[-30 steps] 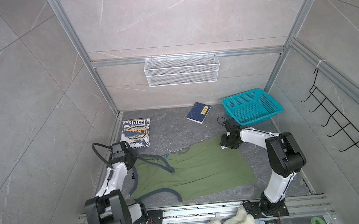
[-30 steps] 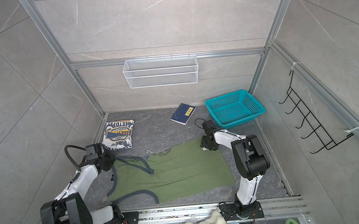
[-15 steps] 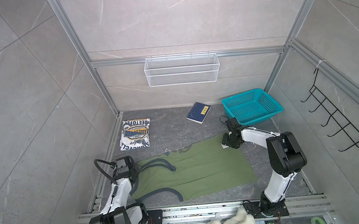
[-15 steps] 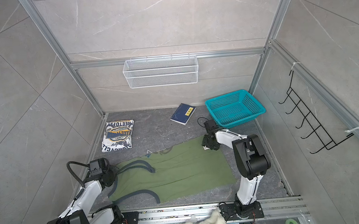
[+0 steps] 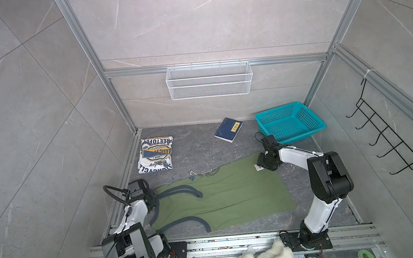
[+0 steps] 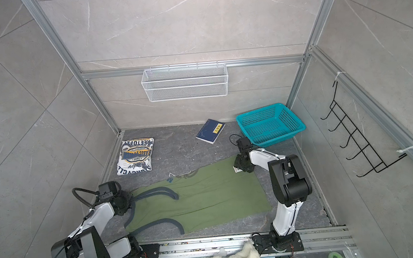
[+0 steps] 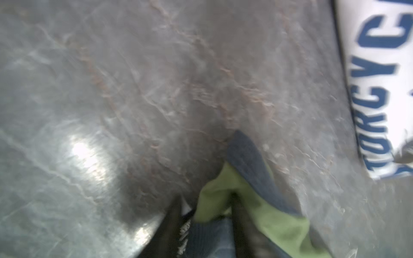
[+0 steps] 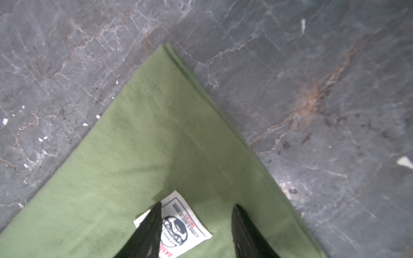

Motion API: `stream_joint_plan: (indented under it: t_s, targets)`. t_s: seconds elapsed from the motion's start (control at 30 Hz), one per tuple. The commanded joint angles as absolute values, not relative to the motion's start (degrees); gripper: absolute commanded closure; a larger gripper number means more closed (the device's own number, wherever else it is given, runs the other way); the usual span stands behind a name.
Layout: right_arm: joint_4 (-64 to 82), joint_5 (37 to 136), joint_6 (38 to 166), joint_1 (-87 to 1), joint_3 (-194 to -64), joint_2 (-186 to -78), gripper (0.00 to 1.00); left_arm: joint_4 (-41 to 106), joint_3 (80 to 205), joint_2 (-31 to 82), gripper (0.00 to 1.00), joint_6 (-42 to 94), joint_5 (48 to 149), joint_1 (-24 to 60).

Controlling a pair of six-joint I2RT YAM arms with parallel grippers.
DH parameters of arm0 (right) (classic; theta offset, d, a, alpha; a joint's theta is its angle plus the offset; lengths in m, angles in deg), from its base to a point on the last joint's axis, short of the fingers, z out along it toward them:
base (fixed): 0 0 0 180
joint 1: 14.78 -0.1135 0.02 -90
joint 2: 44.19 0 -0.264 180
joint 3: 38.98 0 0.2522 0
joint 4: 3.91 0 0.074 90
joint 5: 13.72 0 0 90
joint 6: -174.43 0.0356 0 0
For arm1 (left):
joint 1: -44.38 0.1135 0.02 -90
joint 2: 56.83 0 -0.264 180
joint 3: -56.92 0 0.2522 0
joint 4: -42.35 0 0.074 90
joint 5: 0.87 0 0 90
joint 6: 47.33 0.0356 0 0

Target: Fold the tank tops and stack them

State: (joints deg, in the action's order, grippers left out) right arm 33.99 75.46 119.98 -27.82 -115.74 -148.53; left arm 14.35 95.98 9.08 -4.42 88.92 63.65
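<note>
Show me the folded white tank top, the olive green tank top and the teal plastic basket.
Folded white tank top [image 5: 155,153]: a top view, on its badge print.
Olive green tank top [image 5: 231,195]: a top view, mid body cloth.
Teal plastic basket [image 5: 288,125]: a top view, bare mesh floor.

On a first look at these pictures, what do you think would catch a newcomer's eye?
The olive green tank top stands out most, spread flat in the middle of the scene with its navy straps on the left. Next come the white tank top, already folded at the far left, and the bright teal basket at the far right.
</note>
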Motion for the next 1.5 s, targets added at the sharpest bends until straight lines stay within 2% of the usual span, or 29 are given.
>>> stream_joint_plan:
  t_s: [0.0, 0.1, 0.2, 0.33, 0.43, 0.5, 0.63, 0.97, 1.47]
  targets:
    - [37.19, 73.73, 118.03, -27.56, -114.35, -146.06, 0.46, 10.74, 98.08, 4.48, 0.45, -2.32, 90.62, 63.71]
    - [37.92, 72.22, 115.74, -30.52, -115.64, -141.29, 0.44, 5.48, 101.05, -1.89, 0.41, -1.59, 89.79, 60.50]
    - [39.39, 72.36, 113.65, -34.98, -119.38, -140.97, 0.44, 3.90, 103.99, -3.97, 0.39, -2.06, 88.78, 51.51]
    - [40.62, 72.89, 112.98, -39.32, -124.33, -145.18, 0.44, 5.52, 106.98, 1.75, 0.39, -4.41, 86.32, 34.51]
    - [40.48, 74.18, 113.66, -39.74, -126.60, -148.32, 0.44, 7.65, 108.77, 9.75, 0.39, -6.16, 86.98, 26.71]
    - [40.78, 74.37, 113.75, -39.74, -127.79, -150.17, 0.44, 9.44, 109.43, 15.04, 0.39, -6.16, 87.08, 24.29]
    - [41.02, 74.95, 113.70, -39.65, -129.65, -153.93, 0.44, 12.44, 109.83, 22.25, 0.39, -5.57, 86.21, 24.27]
    - [41.43, 74.55, 118.36, -35.35, -128.71, -159.93, 0.44, 15.49, 112.22, 31.89, 0.40, -0.84, 83.89, 28.96]
    - [40.42, 74.09, 121.61, -33.40, -132.52, -164.16, 0.44, 18.49, 127.45, 48.90, 0.41, 4.89, 87.43, 30.42]
